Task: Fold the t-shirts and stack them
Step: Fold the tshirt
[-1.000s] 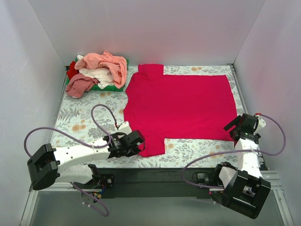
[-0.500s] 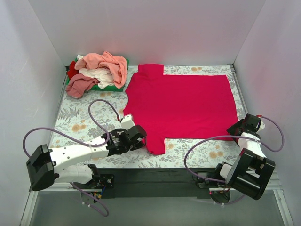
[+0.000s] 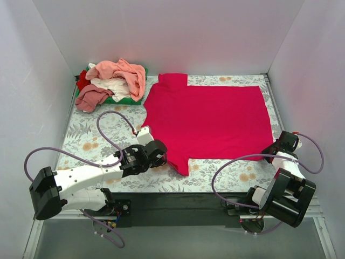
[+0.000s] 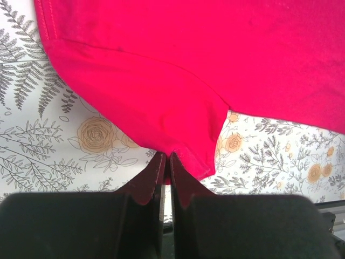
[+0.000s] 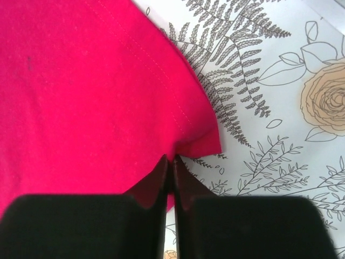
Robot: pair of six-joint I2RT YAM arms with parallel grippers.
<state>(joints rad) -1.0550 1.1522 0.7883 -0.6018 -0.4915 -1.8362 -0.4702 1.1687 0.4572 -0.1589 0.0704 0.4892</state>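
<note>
Left claw (image 4: 166, 157) advanced, pinching crimson t-shirt (image 3: 207, 121) sleeve, right claw (image 5: 169, 159) pinching corner

Crimson t-shirt (image 5: 81, 97) fills the upper left and left of the frame, lying flat. Its hem, with a stitch line (image 5: 161, 81) just inside the edge, runs diagonally from top centre down to a corner right of centre. Right gripper (image 5: 169, 158) at bottom centre: dark jaws pressed together at the cloth edge just left of that corner, fabric puckered at the tips. Worktop (image 5: 280, 140) on the right, pale, printed with grey fern fronds (image 5: 237, 70) and a tan rose (image 5: 329, 102) at the right edge.
</note>
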